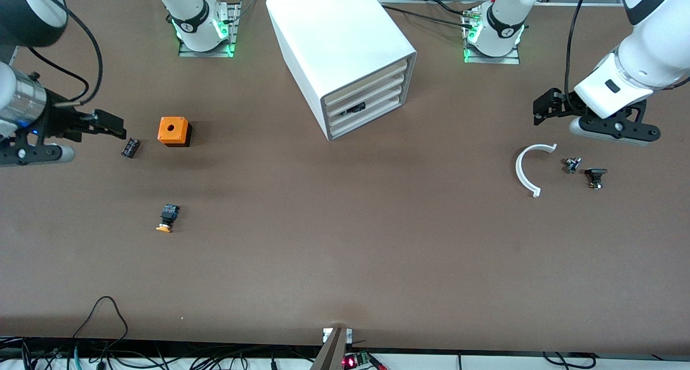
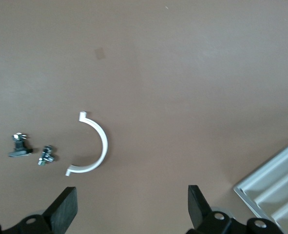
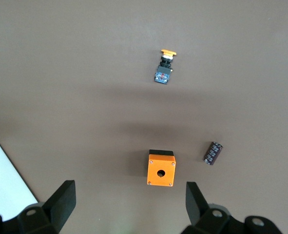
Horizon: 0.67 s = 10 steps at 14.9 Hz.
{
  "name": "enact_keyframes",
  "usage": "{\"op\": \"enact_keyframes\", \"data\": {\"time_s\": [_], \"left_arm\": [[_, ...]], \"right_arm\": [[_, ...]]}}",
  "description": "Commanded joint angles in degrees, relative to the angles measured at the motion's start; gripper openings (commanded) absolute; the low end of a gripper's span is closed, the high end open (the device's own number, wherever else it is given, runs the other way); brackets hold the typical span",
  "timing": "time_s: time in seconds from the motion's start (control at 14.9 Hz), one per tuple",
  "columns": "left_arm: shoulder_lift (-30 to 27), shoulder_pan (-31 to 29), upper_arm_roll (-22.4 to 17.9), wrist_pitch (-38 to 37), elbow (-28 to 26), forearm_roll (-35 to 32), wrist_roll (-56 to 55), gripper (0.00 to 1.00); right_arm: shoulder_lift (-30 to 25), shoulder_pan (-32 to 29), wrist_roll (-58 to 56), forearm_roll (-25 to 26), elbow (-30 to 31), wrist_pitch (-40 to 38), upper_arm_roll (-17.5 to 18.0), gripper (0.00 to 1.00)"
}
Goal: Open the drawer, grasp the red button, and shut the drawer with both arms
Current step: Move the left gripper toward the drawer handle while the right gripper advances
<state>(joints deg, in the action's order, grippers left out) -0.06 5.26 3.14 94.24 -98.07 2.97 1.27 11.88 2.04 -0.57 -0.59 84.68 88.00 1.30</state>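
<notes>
The orange-capped button (image 1: 167, 218) lies nearest the front camera, on its side toward the right arm's end of the table, cap turned toward the camera; it is the look-alike, not the target. Farther from the camera sit the orange cube (image 1: 174, 131) and, beside it, a small black capacitor (image 1: 130, 147). The cabinet (image 1: 345, 52) stands midway between the two bases, its front angled toward the camera and the left arm's end, so either arm should be able to reach it. All four drawers look closed; the drawer (image 1: 366, 107) showing a dark object at its front edge is the likely one, its long axis running along the cabinet face. The red button is not visible and is presumably inside. The right gripper (image 3: 129, 207) hovers over the table by the capacitor, fingers spread wide and empty. The left gripper (image 2: 133, 207) hangs over the table by a white curved bracket (image 1: 528, 169) and two small bolt clamps (image 1: 585, 171), likewise wide and empty. Neither touches the cabinet, so opening appears not yet begun.
</notes>
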Motion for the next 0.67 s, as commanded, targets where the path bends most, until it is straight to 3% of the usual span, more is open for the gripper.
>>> {"op": "enact_keyframes", "data": {"time_s": [0.0, 0.2, 0.6], "left_arm": [[1.03, 0.19, 1.42, -5.89, 1.66, 4.75, -0.48, 1.0], [2.87, 0.19, 2.92, -12.76, 0.78, 12.11, 0.4, 1.0], [8.41, -0.52, 2.92, -10.5, -1.76, 34.35, 1.45, 1.0]], "right_arm": [[1.21, -0.02, -0.66, -0.99, -0.48, -0.11, -0.16, 1.0], [2.52, 0.07, -0.57, -0.99, -0.57, -0.2, -0.16, 1.0], [5.08, 1.47, 3.79, -0.9, -0.57, 1.73, -0.16, 1.0]]}}
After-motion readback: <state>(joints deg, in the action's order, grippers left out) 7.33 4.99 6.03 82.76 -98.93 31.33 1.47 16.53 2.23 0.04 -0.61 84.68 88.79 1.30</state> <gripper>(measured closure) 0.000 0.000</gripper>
